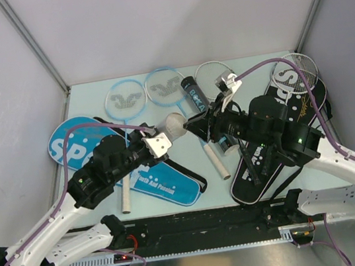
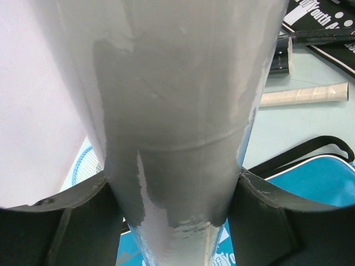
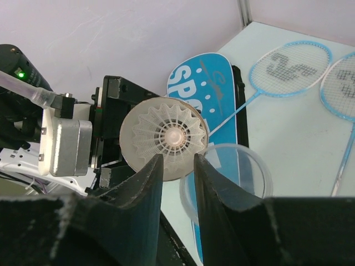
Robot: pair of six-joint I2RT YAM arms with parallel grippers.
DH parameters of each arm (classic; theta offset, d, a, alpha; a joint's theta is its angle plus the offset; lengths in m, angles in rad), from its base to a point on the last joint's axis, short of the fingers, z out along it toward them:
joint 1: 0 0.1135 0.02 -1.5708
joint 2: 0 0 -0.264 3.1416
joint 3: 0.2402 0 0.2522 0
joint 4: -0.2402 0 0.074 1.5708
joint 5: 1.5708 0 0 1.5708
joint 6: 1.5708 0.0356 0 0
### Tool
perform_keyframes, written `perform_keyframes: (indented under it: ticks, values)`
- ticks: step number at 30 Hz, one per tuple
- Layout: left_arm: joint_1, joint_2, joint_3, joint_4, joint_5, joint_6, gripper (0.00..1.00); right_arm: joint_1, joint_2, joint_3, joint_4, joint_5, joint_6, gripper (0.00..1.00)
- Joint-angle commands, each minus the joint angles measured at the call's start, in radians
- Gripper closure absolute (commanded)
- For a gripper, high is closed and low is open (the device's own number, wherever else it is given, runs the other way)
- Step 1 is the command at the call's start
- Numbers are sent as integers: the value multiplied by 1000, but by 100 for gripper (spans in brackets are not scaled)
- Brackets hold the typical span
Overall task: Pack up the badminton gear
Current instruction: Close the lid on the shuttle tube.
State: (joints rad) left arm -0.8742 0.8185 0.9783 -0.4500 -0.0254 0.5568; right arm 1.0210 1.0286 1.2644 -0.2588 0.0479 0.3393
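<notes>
Left gripper (image 2: 176, 219) clamps the tube (image 2: 177, 111). Right gripper (image 3: 178, 162) faces the tube's mouth, jaws narrowly apart beside a clear cap (image 3: 247, 166); grip unclear.

Overhead camera looks down; both wrist cameras closely face the tube (image 2: 177, 138).
</notes>
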Motion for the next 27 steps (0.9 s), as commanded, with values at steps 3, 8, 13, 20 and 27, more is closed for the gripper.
perform_keyframes:
  ticks: [3,8,13,20,27]
  values:
    - [-1,-4,44,70,-15,-8,52,-2,10,-11,23,29,-7,66]
    - [0,1,44,71,-5,-9,52,-2,18,-28,61,19,-5,67]
    - [0,-1,45,70,-5,-6,52,-2,26,-29,71,38,-7,84]
    - [-1,3,37,70,-20,2,52,-1,16,-29,82,52,-20,100]
    - [-1,0,32,71,-22,0,52,-1,15,-29,144,-19,-40,100]
